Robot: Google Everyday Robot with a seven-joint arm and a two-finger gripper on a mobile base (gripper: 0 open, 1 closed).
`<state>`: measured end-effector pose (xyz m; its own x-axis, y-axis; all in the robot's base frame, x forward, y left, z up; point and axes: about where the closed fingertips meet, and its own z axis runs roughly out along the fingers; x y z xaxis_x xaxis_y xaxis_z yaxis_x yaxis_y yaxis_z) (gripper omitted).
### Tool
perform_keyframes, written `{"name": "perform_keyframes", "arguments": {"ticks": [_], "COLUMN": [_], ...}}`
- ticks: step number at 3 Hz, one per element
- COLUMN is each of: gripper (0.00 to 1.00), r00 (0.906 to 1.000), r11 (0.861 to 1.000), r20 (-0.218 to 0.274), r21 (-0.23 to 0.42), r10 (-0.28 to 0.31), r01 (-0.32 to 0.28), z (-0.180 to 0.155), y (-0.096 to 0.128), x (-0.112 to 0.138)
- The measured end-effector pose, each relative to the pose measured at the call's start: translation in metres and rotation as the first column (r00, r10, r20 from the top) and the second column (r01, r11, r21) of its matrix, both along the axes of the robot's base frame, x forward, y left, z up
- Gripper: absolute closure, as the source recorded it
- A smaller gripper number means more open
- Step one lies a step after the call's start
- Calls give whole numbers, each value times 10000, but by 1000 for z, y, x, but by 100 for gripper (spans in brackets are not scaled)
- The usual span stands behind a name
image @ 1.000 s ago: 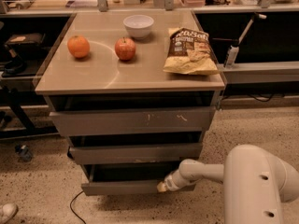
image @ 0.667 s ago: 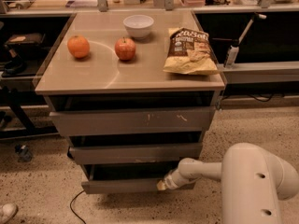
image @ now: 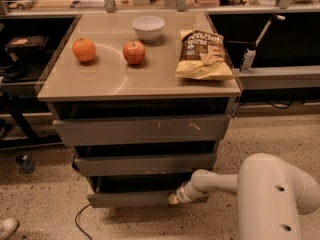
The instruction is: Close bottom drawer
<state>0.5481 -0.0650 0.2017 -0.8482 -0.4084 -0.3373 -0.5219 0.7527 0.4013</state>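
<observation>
The bottom drawer is the lowest and narrowest grey-brown front of the cabinet. It stands out a little from the cabinet, with a dark gap above its front. My gripper reaches in from the right on a white arm and its tip is against the right part of the drawer's front.
On the cabinet top lie an orange, an apple, a white bowl and a chip bag. The mid drawer and top drawer sit above. A cable lies on the floor at the left.
The arm has barely moved and the bottom drawer front sits about where it was before.
</observation>
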Motion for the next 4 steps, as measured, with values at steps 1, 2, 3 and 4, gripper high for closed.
{"name": "perform_keyframes", "arguments": {"ticks": [1,2,3,4], "gripper": [34,11,0,0], "r00": [10000,10000,10000,10000], "r11": [10000,10000,10000,10000], "r20": [0,0,-2,-2], "r21": [0,0,1,1], "r10": [0,0,1,2], "r01": [0,0,-1,-2], "z": [0,0,0,0], "y": [0,0,0,0], "x": [0,0,0,0]}}
